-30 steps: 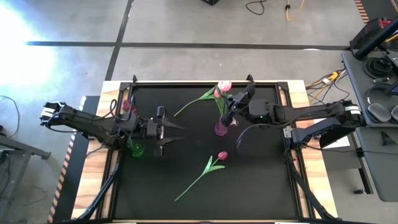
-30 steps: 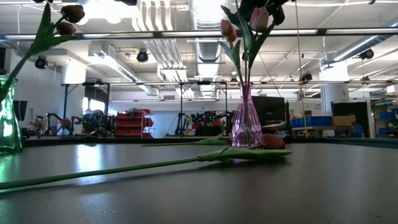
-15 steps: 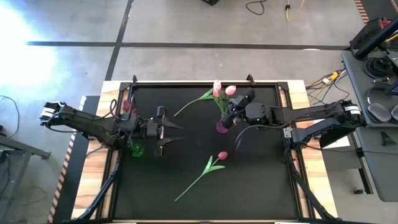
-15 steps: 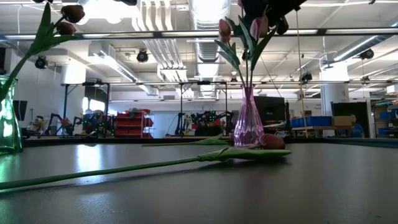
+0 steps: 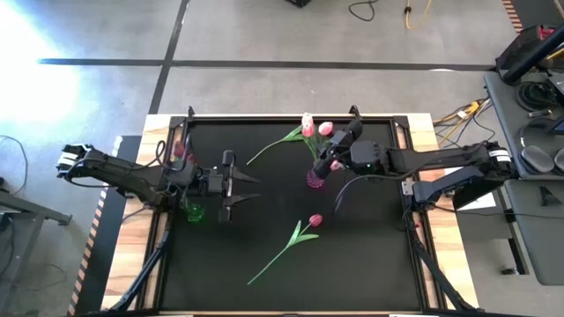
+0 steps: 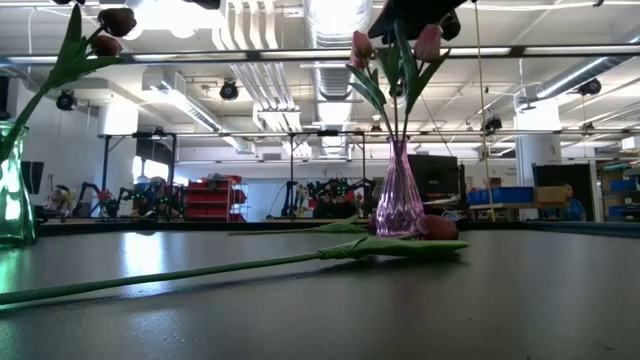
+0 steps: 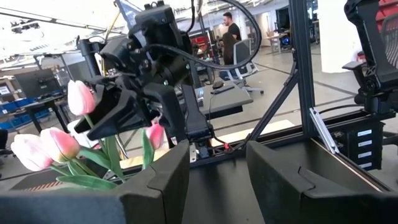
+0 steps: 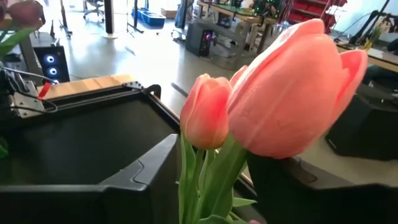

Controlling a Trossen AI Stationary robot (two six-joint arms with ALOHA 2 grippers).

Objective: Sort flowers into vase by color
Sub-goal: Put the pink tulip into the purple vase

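A pink glass vase [image 5: 313,181] stands on the black mat and holds pale pink tulips [image 6: 428,42]. My right gripper [image 5: 321,165] hovers level just above the vase's mouth, open, with the tulips' green stems [image 8: 205,168] between its fingers. A green vase [image 5: 194,211] at the mat's left holds dark red tulips [image 6: 117,20]. Next to it my left gripper [image 5: 254,188] waits, open, holding nothing. One pink tulip [image 5: 295,238] lies flat on the mat nearer the front edge. Another stem with a leaf [image 5: 273,147] lies left of the pink vase. My right gripper stands open with a finger on either side of the tulip stems below the heads, coming level from the table's right. One stem [image 8: 185,163] runs close along a finger [image 8: 149,177]; I cannot tell whether they touch. The stems stand in the vase.
The mat has a raised black rim [image 5: 291,119] on a wooden table top [image 5: 132,264]. The stretch of mat between the two vases is bare. A person [image 7: 233,31] stands in the room far behind the table.
The pink tulip under my right gripper has sunk a little deeper into the pink vase and now leans away from the other head; the two heads have spread apart. The left arm has kept still.
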